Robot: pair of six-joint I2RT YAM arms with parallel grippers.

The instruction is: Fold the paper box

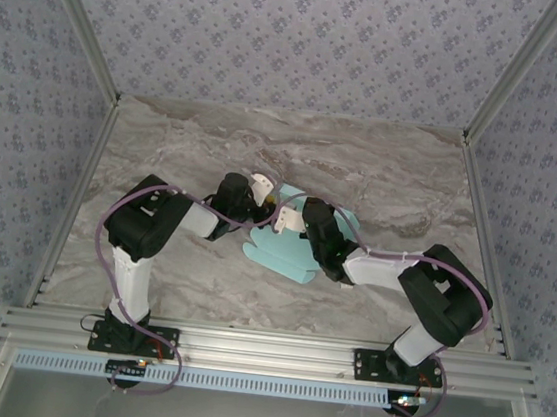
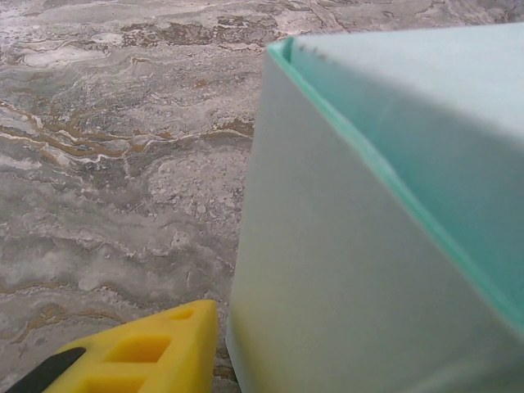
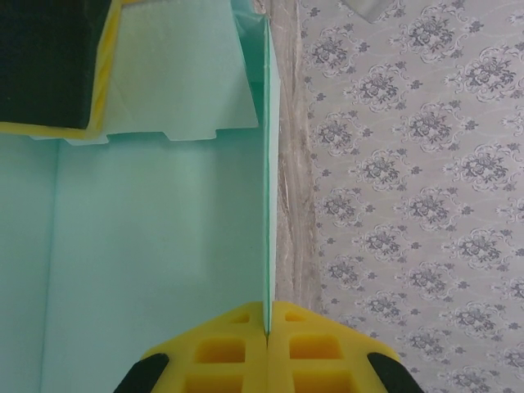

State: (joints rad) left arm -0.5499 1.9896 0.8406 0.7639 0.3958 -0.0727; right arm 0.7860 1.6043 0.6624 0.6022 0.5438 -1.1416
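r gripper (image 3: 268,319) seen pinched shut on box (image 3: 155,270) wall edge; l gripper (image 1: 263,195) beside raised panel, part open. mid-fold, prob; next, panel to be tucked in.

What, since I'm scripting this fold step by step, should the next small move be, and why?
Probably, with the right gripper, ease the pinched wall slightly inward. Its jaws are shut on the thin edge of that wall of the paper box, the wall stands upright, and a tabbed flap beyond looks not yet tucked in.
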